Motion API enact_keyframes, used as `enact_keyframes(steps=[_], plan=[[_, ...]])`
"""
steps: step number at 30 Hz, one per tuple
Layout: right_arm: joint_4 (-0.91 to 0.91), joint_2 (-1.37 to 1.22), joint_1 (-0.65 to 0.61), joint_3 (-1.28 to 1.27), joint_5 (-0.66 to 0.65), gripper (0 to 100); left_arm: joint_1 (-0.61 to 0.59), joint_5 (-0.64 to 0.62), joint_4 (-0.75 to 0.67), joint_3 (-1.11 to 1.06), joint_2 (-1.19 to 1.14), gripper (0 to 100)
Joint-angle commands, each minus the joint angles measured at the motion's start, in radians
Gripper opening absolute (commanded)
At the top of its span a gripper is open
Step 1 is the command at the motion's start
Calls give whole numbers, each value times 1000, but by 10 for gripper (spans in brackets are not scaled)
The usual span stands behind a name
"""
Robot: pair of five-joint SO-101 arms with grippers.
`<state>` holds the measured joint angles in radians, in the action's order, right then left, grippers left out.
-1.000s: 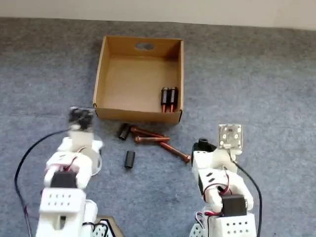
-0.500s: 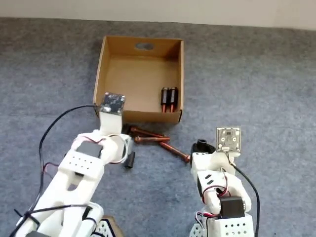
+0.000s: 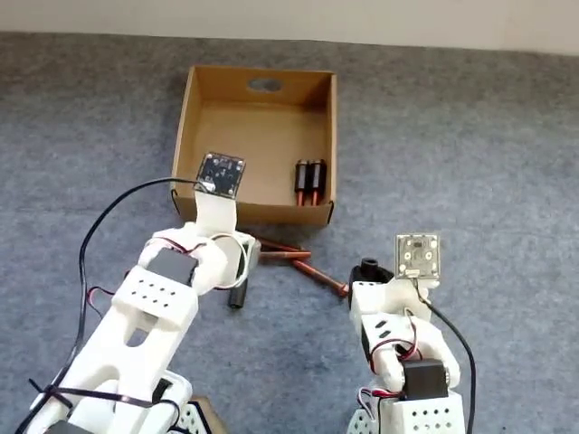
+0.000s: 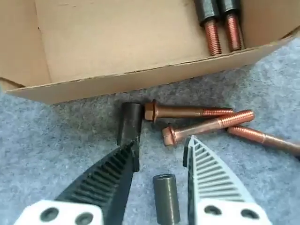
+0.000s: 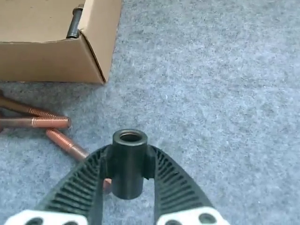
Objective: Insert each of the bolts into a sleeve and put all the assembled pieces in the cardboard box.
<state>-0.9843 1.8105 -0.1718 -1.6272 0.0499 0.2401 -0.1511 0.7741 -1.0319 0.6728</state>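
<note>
Three copper bolts [image 4: 187, 112] lie on the grey carpet just in front of the cardboard box [image 3: 185, 136]. Two assembled pieces [image 3: 309, 182] rest inside the box by its right wall. My left gripper [image 4: 161, 143] hangs open over the loose parts, with one black sleeve [image 4: 166, 201] lying between its fingers and untouched. A second black sleeve [image 4: 130, 123] lies beyond the dark finger, close to a bolt head. My right gripper [image 5: 127, 152] is shut on another black sleeve [image 5: 127, 164], held upright with its bore showing, near the head of the rightmost bolt [image 5: 65, 143].
The box's front wall [image 4: 140, 79] stands close behind the bolts. Open carpet [image 3: 470, 163] stretches to the right of the box and around the right arm. The left arm's cable [image 3: 99, 235] loops over the carpet at the left.
My left arm swung in from the left and forward, ending over the sleeves and bolts in front of the box. The right arm has barely moved and keeps its sleeve.
</note>
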Motion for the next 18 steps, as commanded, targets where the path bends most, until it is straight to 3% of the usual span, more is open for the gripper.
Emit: enact_keyframes(steps=[1, 10, 18], plan=[[-2, 5, -1, 7, 6, 6, 13, -23, 3, 31, -15, 174], [-2, 5, -4, 8, 6, 6, 110, -23, -63, 70, -274, 174], [-2, 5, -5, 8, 6, 6, 30, -28, -68, 97, -311, 174]])
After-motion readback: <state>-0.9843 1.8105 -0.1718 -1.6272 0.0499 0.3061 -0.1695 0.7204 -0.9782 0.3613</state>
